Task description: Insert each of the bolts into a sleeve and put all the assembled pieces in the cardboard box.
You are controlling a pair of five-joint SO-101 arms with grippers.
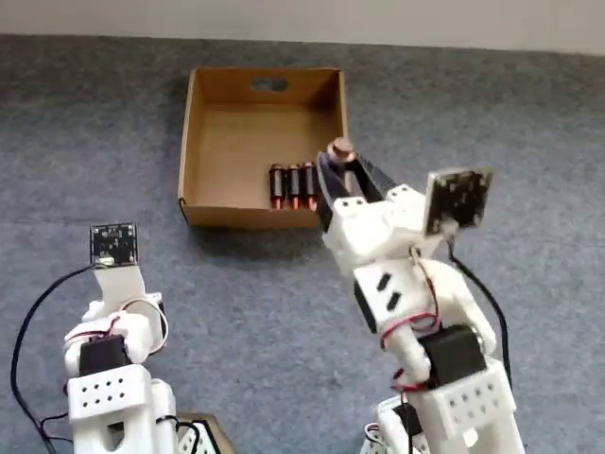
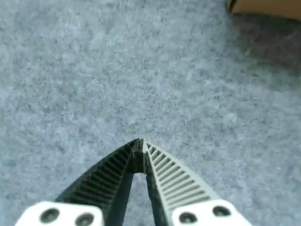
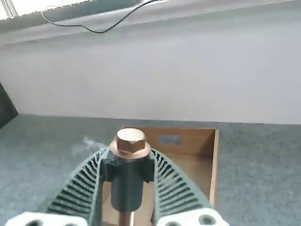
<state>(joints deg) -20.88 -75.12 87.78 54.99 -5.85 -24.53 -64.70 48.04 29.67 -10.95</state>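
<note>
Bolt (image 3: 130, 142) seated in its dark sleeve (image 3: 127, 183), and my right pincer (image 1: 340, 166) is clamped on that sleeve. The long axis stands upright across my fingers, copper head on top and pointing up. I hang over the cardboard box's right wall near the front corner, with the open floor off to my right. Three finished pieces (image 1: 293, 186) lie side by side against the front wall, just beside me. My left pincer (image 2: 139, 143) is pinched together over bare carpet (image 2: 70, 70), well apart from the box. This drop looks like the right arm's job.
</note>
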